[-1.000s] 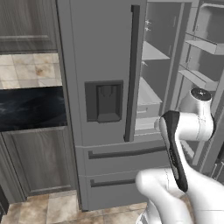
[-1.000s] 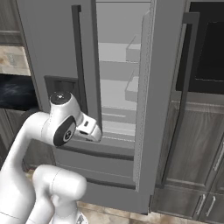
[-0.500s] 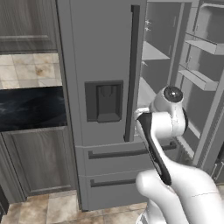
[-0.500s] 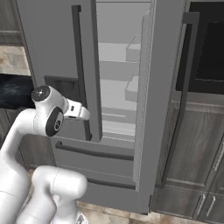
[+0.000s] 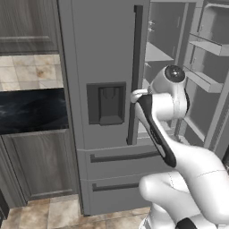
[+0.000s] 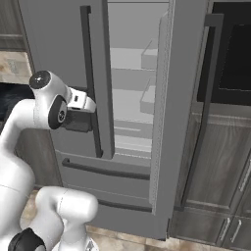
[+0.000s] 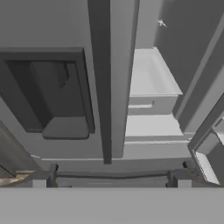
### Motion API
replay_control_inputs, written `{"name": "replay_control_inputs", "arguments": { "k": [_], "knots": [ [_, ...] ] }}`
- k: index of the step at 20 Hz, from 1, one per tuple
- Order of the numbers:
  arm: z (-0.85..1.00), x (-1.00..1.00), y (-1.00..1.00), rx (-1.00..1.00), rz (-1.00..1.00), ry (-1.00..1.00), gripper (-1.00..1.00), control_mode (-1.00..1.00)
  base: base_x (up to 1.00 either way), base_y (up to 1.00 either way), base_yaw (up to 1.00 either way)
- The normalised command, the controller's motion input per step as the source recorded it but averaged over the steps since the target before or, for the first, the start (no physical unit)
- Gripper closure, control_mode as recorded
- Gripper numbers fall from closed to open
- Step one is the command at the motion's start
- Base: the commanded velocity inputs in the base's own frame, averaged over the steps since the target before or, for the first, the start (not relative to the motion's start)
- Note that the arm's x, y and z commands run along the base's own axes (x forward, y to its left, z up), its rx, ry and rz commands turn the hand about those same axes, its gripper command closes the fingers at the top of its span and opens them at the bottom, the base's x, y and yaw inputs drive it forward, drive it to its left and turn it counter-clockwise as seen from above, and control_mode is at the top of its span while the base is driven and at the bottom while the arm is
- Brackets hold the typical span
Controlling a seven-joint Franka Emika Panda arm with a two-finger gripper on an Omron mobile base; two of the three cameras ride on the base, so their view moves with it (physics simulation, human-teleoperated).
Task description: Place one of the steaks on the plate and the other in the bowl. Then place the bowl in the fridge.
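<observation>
One fridge (image 5: pixel 103 67) handle (image 7: pixel 103 87) faces the open pincer (image 7: pixel 111 177).

plain grey fridge (image 5: pixel 103 53), dark handle (image 5: pixel 134 76)

The big grey fridge (image 5: pixel 103 53) stands tall. Its left door is shut, with a dark handle and a dark drink nook. Its right door is open, showing pale shelves inside.

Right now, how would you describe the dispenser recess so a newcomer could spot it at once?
Start at the tall grey metal fridge, whose right door stands open on pale shelves. On its closed left door, find the dark rectangular dispenser recess, just left of the dark vertical handle. It is the only sunken box on that flat panel; the drawers below carry horizontal bars instead.
</observation>
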Motion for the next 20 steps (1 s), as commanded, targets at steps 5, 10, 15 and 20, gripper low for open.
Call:
{"name": "replay_control_inputs", "arguments": {
  "k": [5, 10, 15, 20],
  "knots": [
    [0.17, 0.45, 0.10, 0.02, -0.06, -0.09, -1.00, -1.00, 0.00, 0.00, 0.00],
    [-0.01, 0.49, -0.15, 0.02, -0.07, 0.00, -1.00, -1.00, 0.00, 0.00, 0.00],
    [0.02, 0.41, 0.00, 0.08, 0.00, 0.00, -1.00, -1.00, 0.00, 0.00, 0.00],
    [-0.01, 0.56, 0.04, 0.00, 0.00, 0.00, -1.00, -1.00, 0.00, 0.00, 0.00]
  ]
}}
